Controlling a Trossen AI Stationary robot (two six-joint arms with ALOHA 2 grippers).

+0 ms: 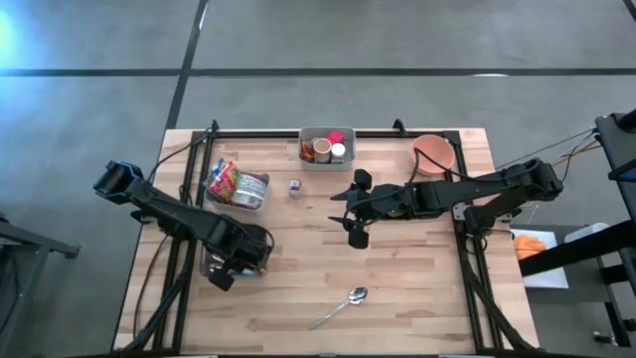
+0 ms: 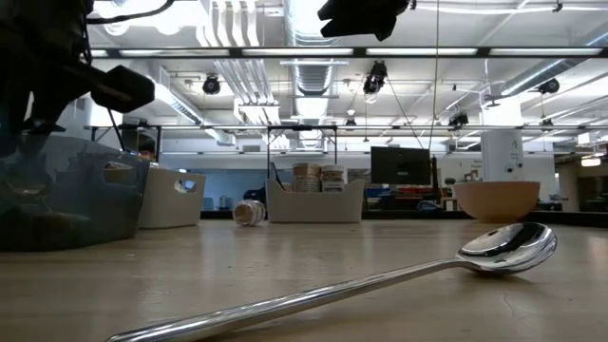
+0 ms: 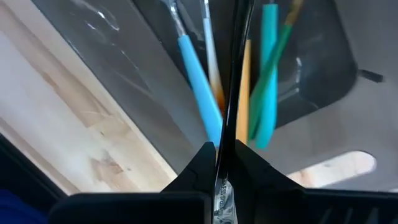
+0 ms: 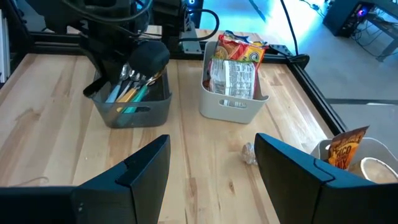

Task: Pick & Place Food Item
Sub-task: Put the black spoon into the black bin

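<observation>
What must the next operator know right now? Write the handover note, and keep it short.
Left pincer: shut on a thin utensil, over the grey utensil bin.
Right pincer: open, empty, above mid-table.
Things: snack packets in their pale bin; a small lidded jar loose on the table; pink bowl at the far right; spoon near the front edge.
Done: no food picked up.
Left: pick and place the food item.

Industrial lab hall: exposed ceiling ducts [image 2: 304, 90], concrete floor [image 1: 397, 35], monitor [image 2: 401, 164]
</observation>
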